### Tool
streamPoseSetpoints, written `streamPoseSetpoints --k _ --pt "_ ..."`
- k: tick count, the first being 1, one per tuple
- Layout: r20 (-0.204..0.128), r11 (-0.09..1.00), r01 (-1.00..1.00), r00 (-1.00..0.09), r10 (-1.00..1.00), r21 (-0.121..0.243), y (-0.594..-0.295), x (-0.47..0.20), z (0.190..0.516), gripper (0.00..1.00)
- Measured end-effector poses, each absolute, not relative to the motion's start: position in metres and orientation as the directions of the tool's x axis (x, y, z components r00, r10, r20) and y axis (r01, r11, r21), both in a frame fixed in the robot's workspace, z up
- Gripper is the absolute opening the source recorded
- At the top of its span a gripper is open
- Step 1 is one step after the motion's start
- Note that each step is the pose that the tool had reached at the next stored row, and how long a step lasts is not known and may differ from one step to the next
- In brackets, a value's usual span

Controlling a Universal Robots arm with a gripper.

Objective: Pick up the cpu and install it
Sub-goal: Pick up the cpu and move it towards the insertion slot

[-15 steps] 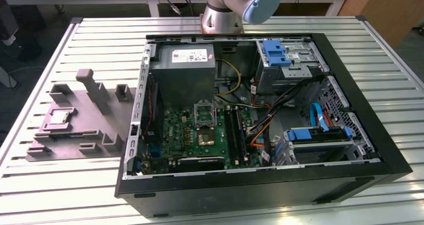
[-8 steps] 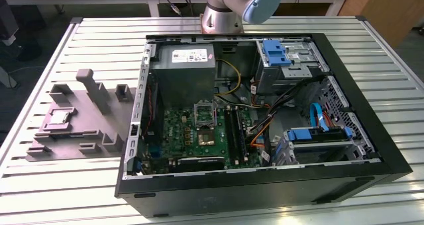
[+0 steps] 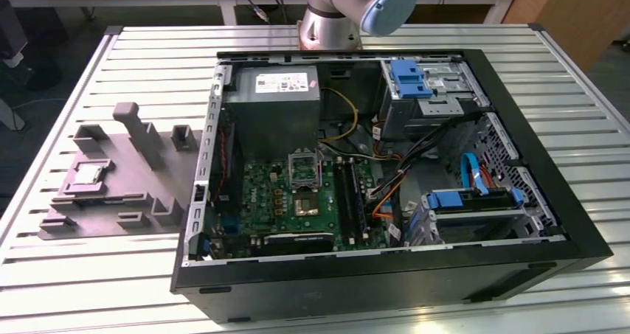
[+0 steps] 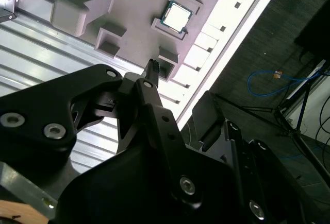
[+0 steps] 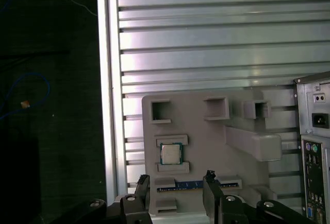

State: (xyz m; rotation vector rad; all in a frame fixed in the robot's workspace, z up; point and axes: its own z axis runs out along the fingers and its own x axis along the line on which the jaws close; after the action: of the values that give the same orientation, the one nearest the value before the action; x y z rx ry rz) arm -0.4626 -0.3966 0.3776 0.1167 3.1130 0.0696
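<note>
- cpu (image 3: 87, 174) lies flat in a square pocket of the grey-purple tray (image 3: 108, 201), left-middle of the exterior view, silvery top up.
- In both wrist views the cpu (image 4: 177, 16) (image 5: 170, 153) sits framed by low raised blocks of the tray (image 4: 134, 7) (image 5: 206, 141). Nothing is on it.
- Gripper (image 5: 177, 190) is released, with its two black fingers (image 5: 210, 185) about half open and nothing held between them.
- In the first wrist view the gripper is above the tray, apart from the cpu. The cpu shows just beyond the gap between the fingers.
- A long thin board (image 5: 193, 184) lies in a tray slot next to the cpu pocket, between the fingertips in the first wrist view.
- Tray rests on the slatted metal tabletop (image 3: 147, 54), just beside the open computer case (image 3: 394, 282) on the exterior view's left.
- Case lies on its side with the green motherboard (image 3: 280, 194) exposed in the lower middle of the frame.
- Socket (image 3: 307, 204) on the motherboard has a metal frame and dark centre, well apart from the cpu.
- Grey power supply (image 3: 280, 91) is in the case's upper left corner. Blue drive brackets (image 3: 412, 79) are at upper right and lower right.
- Arm (image 3: 344, 9) is at the top centre of the exterior view, behind the case.
</note>
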Motion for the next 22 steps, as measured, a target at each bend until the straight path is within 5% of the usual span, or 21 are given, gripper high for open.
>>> streamPoseSetpoints --k 22 --pt "-0.005 0.997 0.058 -0.998 0.058 0.044 -0.3969 -0.4587 0.3688 0.53"
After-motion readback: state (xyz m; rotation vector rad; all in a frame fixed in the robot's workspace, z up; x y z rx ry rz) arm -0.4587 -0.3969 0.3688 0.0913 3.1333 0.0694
